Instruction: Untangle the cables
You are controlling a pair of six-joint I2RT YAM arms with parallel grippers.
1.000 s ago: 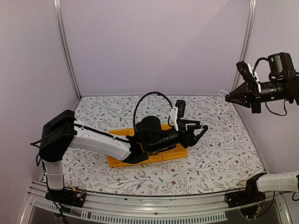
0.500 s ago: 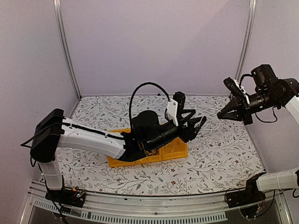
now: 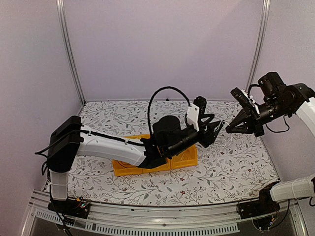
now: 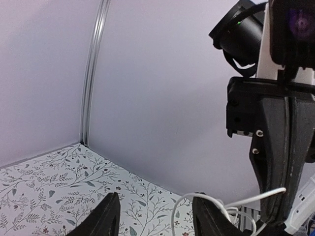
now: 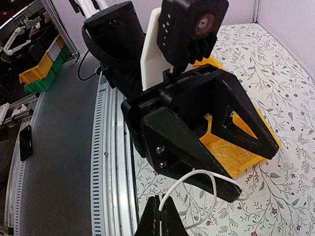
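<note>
My right gripper [image 3: 228,130] hangs above the table's right half, shut on the end of a thin white cable [image 5: 212,180]. That cable curls in a loop [image 4: 189,202] over one finger of my left gripper [image 3: 216,130]. The left gripper [image 4: 157,219] is open, its jaws apart, tips nearly meeting the right gripper's tips [image 5: 160,210]. More thin pale cables [image 5: 230,156] lie coiled in the yellow bin [image 3: 132,167] under the left arm. No red or green cable shows.
The left arm's thick black hose [image 3: 156,101] arches above the bin. The floral table [image 3: 236,167] ends at the pale back wall [image 3: 162,49] and metal corner posts [image 3: 69,54]. A rail [image 5: 115,147] runs along the near edge.
The right arm came down and left with the white cable. The left gripper swung right and up until the two grippers almost touch, and its jaws narrowed a little.
</note>
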